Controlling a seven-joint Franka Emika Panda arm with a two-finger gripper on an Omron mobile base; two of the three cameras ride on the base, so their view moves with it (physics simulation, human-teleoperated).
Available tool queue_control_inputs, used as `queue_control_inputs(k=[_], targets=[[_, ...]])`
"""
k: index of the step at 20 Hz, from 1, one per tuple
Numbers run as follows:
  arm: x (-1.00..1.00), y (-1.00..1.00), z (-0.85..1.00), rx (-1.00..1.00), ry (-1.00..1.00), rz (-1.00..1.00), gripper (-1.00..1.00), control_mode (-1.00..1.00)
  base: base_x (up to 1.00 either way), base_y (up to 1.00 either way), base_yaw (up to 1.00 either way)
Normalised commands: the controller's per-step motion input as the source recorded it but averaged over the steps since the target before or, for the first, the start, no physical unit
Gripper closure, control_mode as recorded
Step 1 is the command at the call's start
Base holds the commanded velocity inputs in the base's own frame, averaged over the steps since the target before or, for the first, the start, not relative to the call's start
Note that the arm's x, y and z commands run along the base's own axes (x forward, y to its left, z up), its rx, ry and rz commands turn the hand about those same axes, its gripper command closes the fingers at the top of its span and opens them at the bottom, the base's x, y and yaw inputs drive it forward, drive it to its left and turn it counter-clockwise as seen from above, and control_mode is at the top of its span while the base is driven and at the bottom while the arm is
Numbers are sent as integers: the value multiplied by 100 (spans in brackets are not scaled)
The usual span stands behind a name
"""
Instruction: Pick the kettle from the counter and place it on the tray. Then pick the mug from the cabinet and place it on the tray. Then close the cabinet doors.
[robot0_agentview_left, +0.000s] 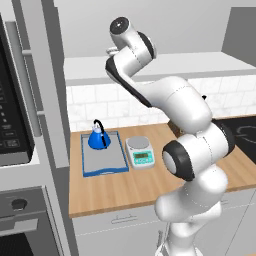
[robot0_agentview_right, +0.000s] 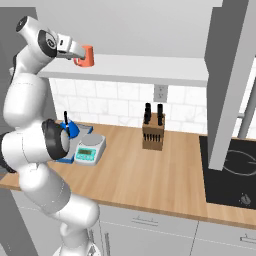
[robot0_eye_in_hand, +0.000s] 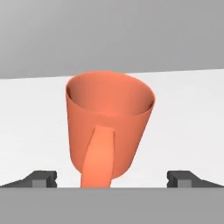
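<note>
While the kettle sits on the tray on the table, the gripper hangs wide open around the mug on the cabinet shelf.

Glossy white rounded arm, dark joint rings.

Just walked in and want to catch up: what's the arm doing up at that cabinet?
The kettle already sits on the tray on the counter. The arm has reached up to the cabinet shelf, where the orange mug stands upright with its handle toward the hand. The gripper is open, fingertips either side of the mug, not yet closed on it.
</note>
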Motion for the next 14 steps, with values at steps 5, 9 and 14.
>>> queue_control_inputs(k=[5,9,14], targets=[[21,8,-3,0,0,-7,-100,-100,0,0,0],[12,0,-10,0,0,-4,-100,-100,0,0,0],[-1,-2,-10,0,0,-3,100,-100,0,0,0]])
